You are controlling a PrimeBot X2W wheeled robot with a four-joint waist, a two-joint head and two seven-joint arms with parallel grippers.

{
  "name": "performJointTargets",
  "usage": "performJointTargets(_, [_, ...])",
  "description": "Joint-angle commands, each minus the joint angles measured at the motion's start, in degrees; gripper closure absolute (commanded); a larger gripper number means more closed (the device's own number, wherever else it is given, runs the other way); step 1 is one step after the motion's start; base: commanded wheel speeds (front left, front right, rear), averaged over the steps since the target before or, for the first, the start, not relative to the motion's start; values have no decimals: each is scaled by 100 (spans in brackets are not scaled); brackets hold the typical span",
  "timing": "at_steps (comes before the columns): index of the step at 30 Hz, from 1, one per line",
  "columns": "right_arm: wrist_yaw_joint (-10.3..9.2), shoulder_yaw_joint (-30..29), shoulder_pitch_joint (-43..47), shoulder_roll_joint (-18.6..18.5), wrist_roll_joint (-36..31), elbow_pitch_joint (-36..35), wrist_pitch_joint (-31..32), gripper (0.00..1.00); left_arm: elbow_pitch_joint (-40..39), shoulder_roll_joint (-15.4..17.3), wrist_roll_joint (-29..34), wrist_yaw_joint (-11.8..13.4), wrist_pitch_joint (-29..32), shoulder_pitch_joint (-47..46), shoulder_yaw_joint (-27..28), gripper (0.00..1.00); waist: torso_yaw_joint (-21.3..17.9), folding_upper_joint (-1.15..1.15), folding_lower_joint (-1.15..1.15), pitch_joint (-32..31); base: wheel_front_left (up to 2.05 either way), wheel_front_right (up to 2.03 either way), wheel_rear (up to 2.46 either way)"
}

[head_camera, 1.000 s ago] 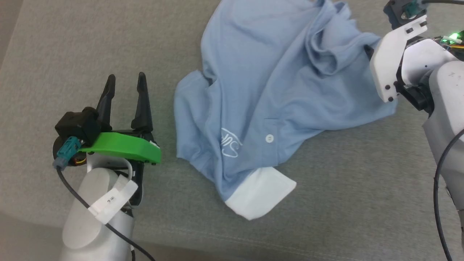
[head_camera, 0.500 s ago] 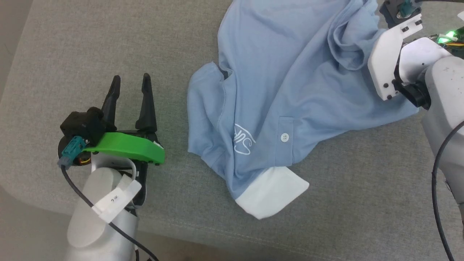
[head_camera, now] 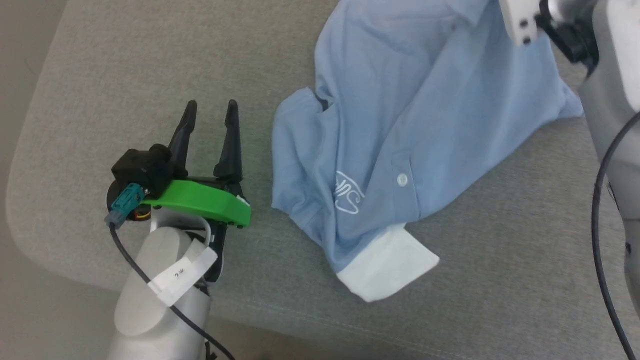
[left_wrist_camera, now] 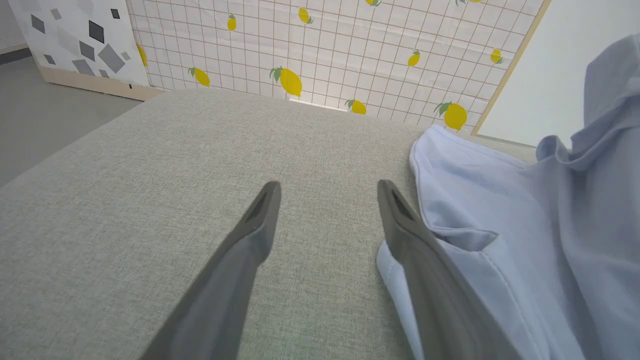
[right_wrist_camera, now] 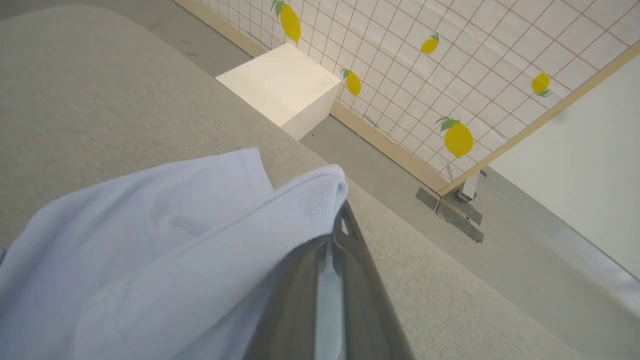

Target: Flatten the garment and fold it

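Inspection, head view: I find one garment on the grey cushion, running from centre toward 1 o'clock, with its white collar at 6 o'clock. My right gripper is clamped on an edge of the fabric and holds it raised, which I judge is meant to pull creases out. My left gripper, at 8 o'clock, stands parted and empty just beside the garment, probably in reserve. Count: one button, one logo, two grippers.

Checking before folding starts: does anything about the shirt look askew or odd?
The garment lies crumpled and skewed on the cushion, white collar folded out toward the near edge, while the right gripper is shut on a lifted edge. The left gripper is open beside it.
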Motion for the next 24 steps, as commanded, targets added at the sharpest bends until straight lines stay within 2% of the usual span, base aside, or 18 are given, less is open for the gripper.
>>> performJointTargets(1, [-9,-27,-192,139,-112,24,-231,100,27,-35,28,-46,-25,-98,-19,0,266,0,0,239,0,0,0])
performJointTargets(7, [-9,86,-518,696,-219,468,-906,100,87,-132,19,-87,-26,-157,-24,0,441,0,0,433,0,0,0])
performJointTargets(10, [-9,359,-446,836,-40,864,-953,100,115,-167,19,-98,-26,-170,-1,0,450,0,0,457,0,0,0])
performJointTargets(13, [-9,473,-315,909,313,1288,-744,100,150,-189,22,-113,-26,-172,25,0,409,0,0,434,0,0,0])
performJointTargets(14, [-9,561,-291,924,412,1369,-713,88,171,-194,28,-122,-26,-170,30,0,379,0,0,407,0,0,0])
performJointTargets(15, [-9,604,-284,928,497,1410,-726,29,185,-198,37,-128,-26,-169,37,0,351,0,0,380,0,0,0])
performJointTargets(16, [-9,616,-291,921,621,1434,-778,0,203,-201,46,-133,-26,-169,48,0,315,0,0,346,0,0,0])
performJointTargets(20, [-9,459,-350,809,1104,1328,-1160,0,243,-190,108,-153,-26,-140,123,0,93,0,0,141,0,0,0])
performJointTargets(24, [-9,158,-255,501,1444,1112,-1658,0,283,-153,155,-175,-26,-70,189,0,-139,0,0,-176,0,0,0])
